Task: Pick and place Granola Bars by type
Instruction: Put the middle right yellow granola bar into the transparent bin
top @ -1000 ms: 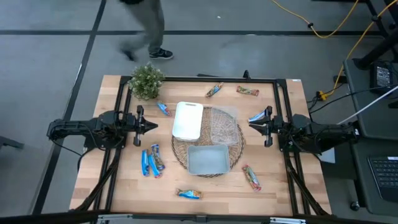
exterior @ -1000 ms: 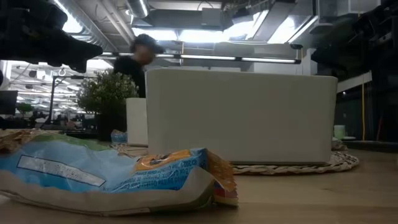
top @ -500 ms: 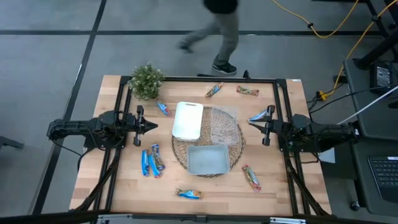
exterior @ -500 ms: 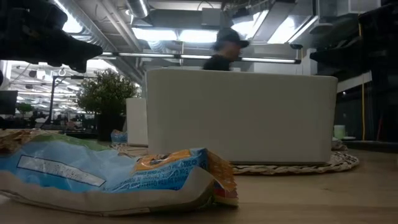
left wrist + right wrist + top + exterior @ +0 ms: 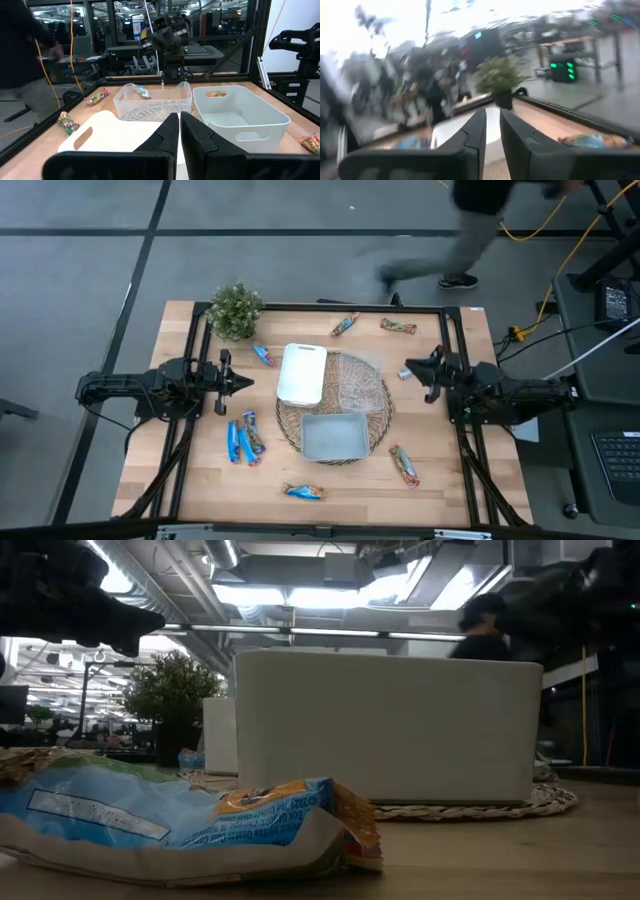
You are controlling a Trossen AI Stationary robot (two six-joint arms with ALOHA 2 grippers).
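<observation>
– Bars (image 5: pixel 252 437): where are they lying?

– All over the counter (image 5: pixel 200 485). Take the big things first, though. A round woven mat (image 5: pixel 385 418) sits mid-counter with a grey bin (image 5: pixel 333 437) and a clear bin (image 5: pixel 362 385) on it. A white lid (image 5: pixel 302 373) rests partly on the mat's left edge, and a potted plant (image 5: pixel 237 310) stands at the far left corner.

– And the arms?

– The left tool (image 5: pixel 245 383) hovers just left of the lid with its fingers pressed together and nothing between them. The right tool (image 5: pixel 418 370) is just right of the clear bin. Its fingers are nearly together, with only a slit between them in its wrist view.

– Is it pinching anything?

– A small blue bar (image 5: pixel 404 373) shows right at its tip, but I cannot tell whether it is pinched.

– The rest?

– Three blue ones lie side by side left of the mat, and another blue one (image 5: pixel 263 355) lies near the plant. Two (image 5: pixel 345 324) are along the far edge, a reddish one (image 5: pixel 404 465) is right of the grey bin, and a blue one (image 5: pixel 303 492) is at the near edge.
</observation>
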